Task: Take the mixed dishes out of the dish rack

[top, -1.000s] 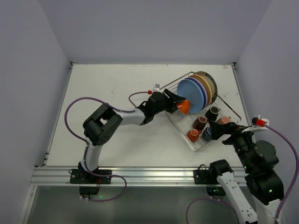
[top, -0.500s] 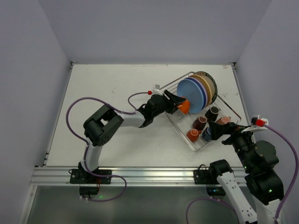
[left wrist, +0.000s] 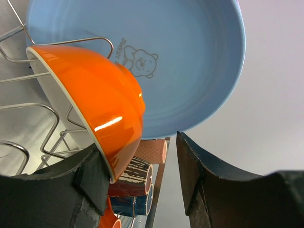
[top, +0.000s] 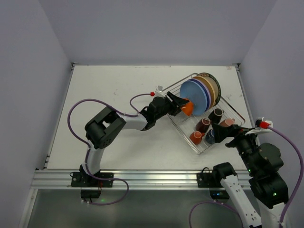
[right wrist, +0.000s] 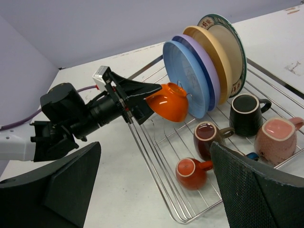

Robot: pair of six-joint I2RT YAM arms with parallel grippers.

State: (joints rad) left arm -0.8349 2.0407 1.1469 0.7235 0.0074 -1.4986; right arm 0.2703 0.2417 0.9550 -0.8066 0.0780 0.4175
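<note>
Broadly, the table [top: 109, 90] bears the rack [top: 183, 134] on its right side, set at a slant. Four plates [right wrist: 190, 76] stand on edge in its far slots, the blue one foremost. Just in front of that plate the orange bowl [left wrist: 99, 95] sits tilted in the rack. The left gripper [left wrist: 140, 145] straddles its rim, one finger touching the rim and the other apart from the bowl's outside, so nothing is clamped. Mugs [right wrist: 206, 137] stand at the rack's near end. Beside them the right gripper [top: 219, 131] hovers, fingers spread wide and empty.
</note>
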